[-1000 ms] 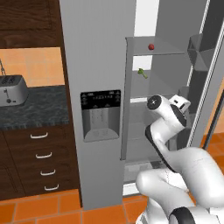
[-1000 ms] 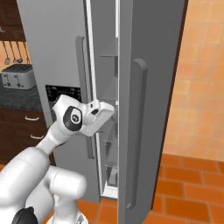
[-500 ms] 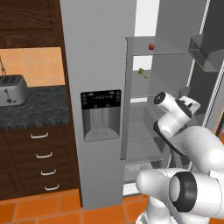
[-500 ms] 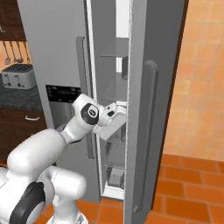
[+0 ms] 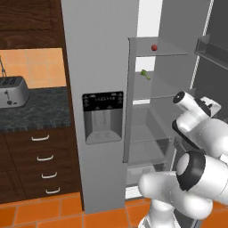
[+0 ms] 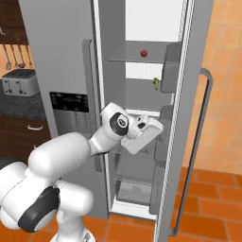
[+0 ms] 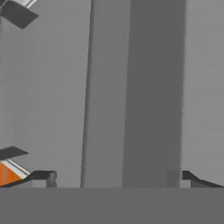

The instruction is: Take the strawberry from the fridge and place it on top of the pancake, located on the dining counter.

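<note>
Fridge (image 5: pixel 100 67) door is swung wide and the strawberry (image 5: pixel 154 47) sits on the top glass shelf, a small red dot near the front edge, with a green vegetable piece (image 5: pixel 144 74) one shelf below it. The gripper (image 7: pixel 111 177) hangs well below both, down around the middle shelves, fingers (image 7: pixel 43 176) spread wide apart with nothing between them. From the hand view it faces plain grey fridge wall, so the fruit isn't lined up at all.

Here's the worry: the berry is far smaller than those jaws, so closing a touch off-centre could squirt it back along the shelf or roll it off the lip. Coming up from below, the hand could also knock the shelf edges or clip the green piece on the way. The open door (image 6: pixel 189 94) with its bins stands close beside the wrist in the right base view, leaving little room for a wide swing, and the pancake is somewhere else entirely
</note>
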Robot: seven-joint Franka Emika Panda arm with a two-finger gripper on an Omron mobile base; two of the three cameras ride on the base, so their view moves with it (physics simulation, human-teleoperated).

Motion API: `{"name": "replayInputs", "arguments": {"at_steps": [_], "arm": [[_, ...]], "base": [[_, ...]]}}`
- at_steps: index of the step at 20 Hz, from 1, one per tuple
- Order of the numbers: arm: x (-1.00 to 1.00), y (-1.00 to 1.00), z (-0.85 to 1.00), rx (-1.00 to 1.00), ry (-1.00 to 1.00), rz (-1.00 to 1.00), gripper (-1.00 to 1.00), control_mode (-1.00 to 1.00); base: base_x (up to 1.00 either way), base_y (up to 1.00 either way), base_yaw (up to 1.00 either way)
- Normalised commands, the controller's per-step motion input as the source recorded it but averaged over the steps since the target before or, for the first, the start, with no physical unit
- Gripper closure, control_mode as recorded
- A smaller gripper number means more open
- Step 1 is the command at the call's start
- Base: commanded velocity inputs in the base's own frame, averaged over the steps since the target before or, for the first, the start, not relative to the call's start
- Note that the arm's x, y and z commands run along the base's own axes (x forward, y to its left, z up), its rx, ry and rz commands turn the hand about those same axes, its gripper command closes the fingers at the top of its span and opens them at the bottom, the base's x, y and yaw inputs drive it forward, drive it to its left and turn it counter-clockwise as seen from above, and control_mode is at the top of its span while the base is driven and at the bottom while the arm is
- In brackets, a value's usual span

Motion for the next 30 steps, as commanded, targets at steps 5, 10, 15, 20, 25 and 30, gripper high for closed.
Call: {"name": "replayInputs", "arguments": {"at_steps": [5, 10, 15, 20, 25, 30], "arm": [[-0.07, -0.32, 0.16, 0.0, -0.07, -0.01, -1.0, -1.0], [-0.21, 0.03, 0.37, 0.0, -0.1, 0.01, -1.0, -1.0], [-0.19, 0.4, 0.55, 0.01, -0.05, 0.05, -1.0, -1.0], [-0.03, 0.94, 0.18, 0.21, -0.11, 0.1, -1.0, -1.0], [0.01, 1.0, 0.04, 0.6, 0.0, 0.23, -1.0, -1.0], [-0.09, 0.95, 0.26, 0.61, 0.02, 0.12, -1.0, -1.0]], "base": [[0.0, 0.0, 0.0], [0.0, 0.0, 0.0], [0.0, 0.0, 0.0], [0.0, 0.0, 0.0], [0.0, 0.0, 0.0], [0.0, 0.0, 0.0]]}}
